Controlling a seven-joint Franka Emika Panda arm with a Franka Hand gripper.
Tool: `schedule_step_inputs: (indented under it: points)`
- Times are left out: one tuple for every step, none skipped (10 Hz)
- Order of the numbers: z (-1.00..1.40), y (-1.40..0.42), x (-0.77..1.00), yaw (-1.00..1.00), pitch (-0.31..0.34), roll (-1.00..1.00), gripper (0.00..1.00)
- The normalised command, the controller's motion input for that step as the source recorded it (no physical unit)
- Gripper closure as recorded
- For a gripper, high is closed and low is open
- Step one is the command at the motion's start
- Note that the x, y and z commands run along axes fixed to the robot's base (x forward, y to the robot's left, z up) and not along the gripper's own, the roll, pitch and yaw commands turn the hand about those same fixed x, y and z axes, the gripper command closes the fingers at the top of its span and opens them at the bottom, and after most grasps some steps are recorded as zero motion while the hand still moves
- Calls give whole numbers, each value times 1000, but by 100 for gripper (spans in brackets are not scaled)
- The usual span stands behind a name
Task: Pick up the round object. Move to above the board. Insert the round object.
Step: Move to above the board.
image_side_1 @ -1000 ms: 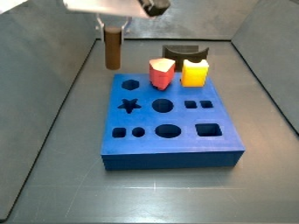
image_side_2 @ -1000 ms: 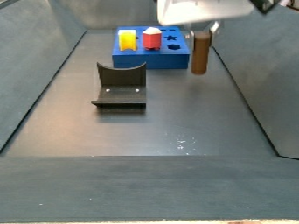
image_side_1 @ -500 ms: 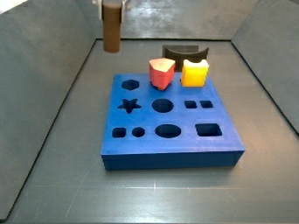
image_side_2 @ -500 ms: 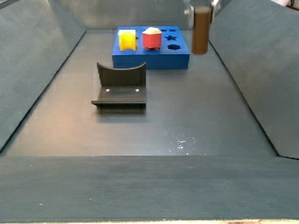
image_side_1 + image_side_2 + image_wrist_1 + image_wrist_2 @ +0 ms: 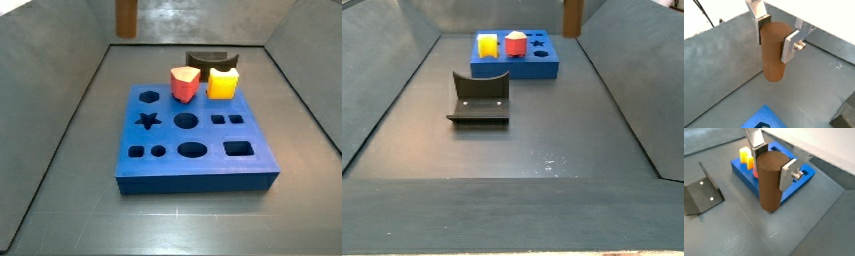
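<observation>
High above the floor, the gripper (image 5: 776,36) hangs with its jaws pinching the upright round object (image 5: 773,52).

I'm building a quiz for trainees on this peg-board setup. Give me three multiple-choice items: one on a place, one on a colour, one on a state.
1. Where is the brown peg?
A. In a round hole
B. Between the end effector fingers, off the floor
C. Lying on the floor

2. What colour is the board?
A. Blue
B. Green
C. White

3. How is the yellow block?
A. Gripped
B. Tipped over on the floor
C. Standing in the board by the red block

Answers:
1 B: both wrist views show the silver plates clamping the peg in the air.
2 A: both side views show it blue.
3 C: a side view shows both upright at the board's far edge.
</observation>
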Motion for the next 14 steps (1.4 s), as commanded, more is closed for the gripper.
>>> schedule_step_inputs:
  points:
    - [1000, -102, 46, 35, 129, -47, 100]
    - [809, -75, 30, 38, 127, -45, 100]
    - [657, -58, 22, 41, 124, -39, 100]
    - [450, -44, 14, 43, 124, -37, 100]
    - [296, -37, 10, 42, 124, -36, 100]
    - [-427, -1000, 427, -655, -510, 389, 100]
    - [-476, -1000, 434, -645, -510, 392, 100]
    - [-501, -1000, 457, -393, -312, 305, 100]
    - [-485, -1000, 467, -231, -156, 176, 100]
    - [-479, -1000, 489, -100, -34, 146, 100]
    - [-489, -1000, 524, -49, 10, 130, 100]
    - [-380, -763, 427, -13, 11, 128, 100]
    - [-284, -582, 340, -8, 13, 130, 100]
    - [-106, -238, 143, -1, -8, 87, 100]
